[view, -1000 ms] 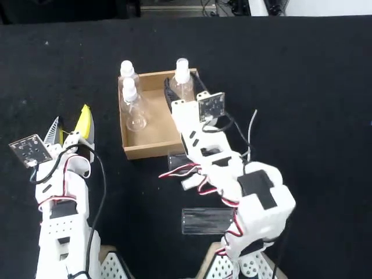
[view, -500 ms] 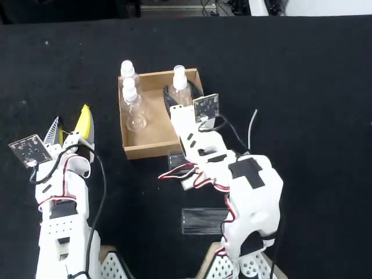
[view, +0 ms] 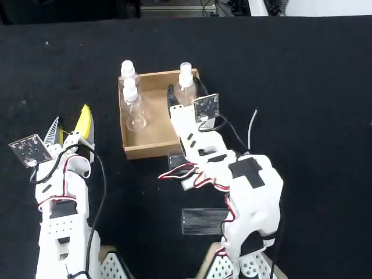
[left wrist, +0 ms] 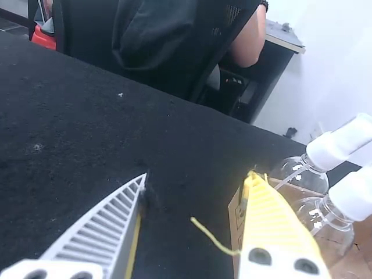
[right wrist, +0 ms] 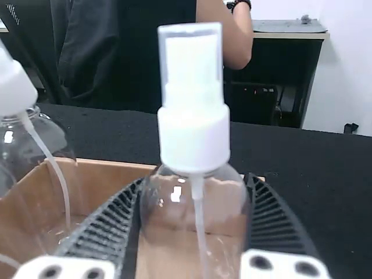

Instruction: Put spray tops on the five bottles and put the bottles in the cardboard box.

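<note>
On the left of the black desk (view: 302,87), the left claw (view: 71,115), with one white finger and one yellow finger, is spread wide with nothing in it, well apart from the brown cardboard box (view: 152,151). Three clear round plastic bottles with white spray tops stand up. The corner bottle (view: 127,74) is at the box's far left corner. The middle bottle (view: 133,110) is inside, just in front of it. The third bottle (view: 186,81) is in the far right corner, and the right claw (view: 185,92) is open around it with a black finger on each side. Two flat clear things lie on the desk by the right arm, one (view: 176,160) touching the box front and the other (view: 206,221) nearer the arm's base.
</note>
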### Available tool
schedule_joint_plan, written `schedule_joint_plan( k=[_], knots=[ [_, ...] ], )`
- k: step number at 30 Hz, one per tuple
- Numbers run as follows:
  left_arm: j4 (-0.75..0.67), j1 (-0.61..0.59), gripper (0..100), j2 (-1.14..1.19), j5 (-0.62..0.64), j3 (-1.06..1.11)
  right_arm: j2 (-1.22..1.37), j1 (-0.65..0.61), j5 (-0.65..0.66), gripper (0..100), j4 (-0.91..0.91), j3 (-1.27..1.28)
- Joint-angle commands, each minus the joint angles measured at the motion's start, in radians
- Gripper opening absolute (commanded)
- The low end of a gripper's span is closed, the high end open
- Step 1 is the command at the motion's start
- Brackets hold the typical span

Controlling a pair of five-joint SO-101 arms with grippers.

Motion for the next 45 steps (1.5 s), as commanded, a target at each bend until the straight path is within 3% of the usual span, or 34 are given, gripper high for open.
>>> schedule_joint_plan(
  k=[1,6,14,21,45],
  knots=[
    [-0.003,-0.013,24,-0.005,-0.006,0.024,-0.008,0.025,0.005,17.6,-0.034,-0.048],
    [-0.005,-0.013,24,-0.005,-0.006,0.024,-0.010,0.025,0.005,15.2,-0.034,-0.048],
    [-0.005,-0.013,24,-0.005,-0.006,0.024,-0.012,0.025,0.005,29.5,-0.040,-0.039],
    [-0.005,-0.013,24,-0.005,-0.006,0.024,-0.035,0.025,0.005,29.2,-0.043,-0.028],
    [-0.005,0.018,24,0.002,-0.008,0.024,-0.518,0.031,0.000,28.9,-0.032,0.348]
  ],
)
